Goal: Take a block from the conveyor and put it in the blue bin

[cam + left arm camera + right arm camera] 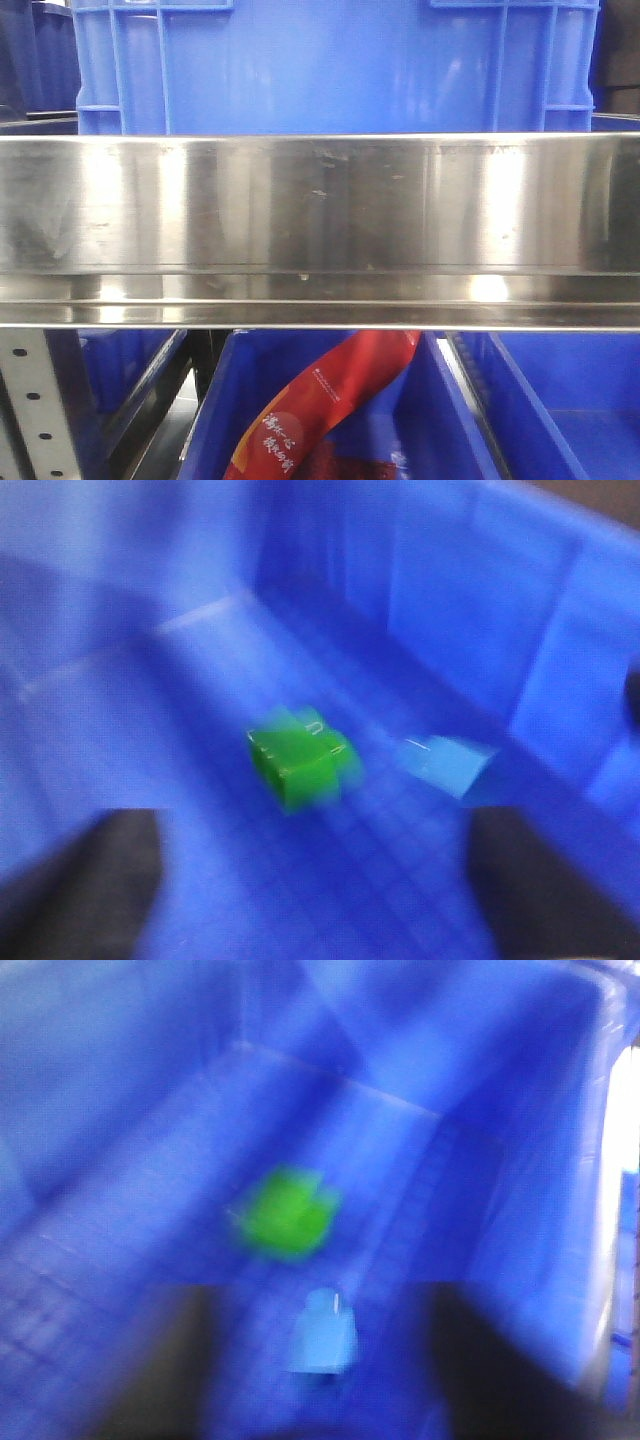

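Front view: a brushed steel rail (320, 230) spans the full width and blocks most of the scene. Above it, the lower part of a blue crate (330, 65), top cut off. Below it, blue bins (560, 410) on a rack; a perforated grey upright (35, 410) at lower left. In the middle lower bin lies a red packet (320, 410) with white print, characters too small to read. No conveyor or arm visible here.

Left wrist view, motion-blurred: interior of the blue bin (540, 630). Green block (300, 758) rests on the ribbed floor, near centre; faint marks on its top face, illegible. A light blue block (448, 763) lies just beside it, apart. Left end effector (310, 880): two dark fingers (90, 880) spread wide at the lower corners, nothing between them.

Right wrist view, heavier blur: same bin, green block mid-floor, light blue block nearer the camera. Right end effector (310, 1370): fingers apart, empty. Bright overexposed strip at right edge, indistinct.
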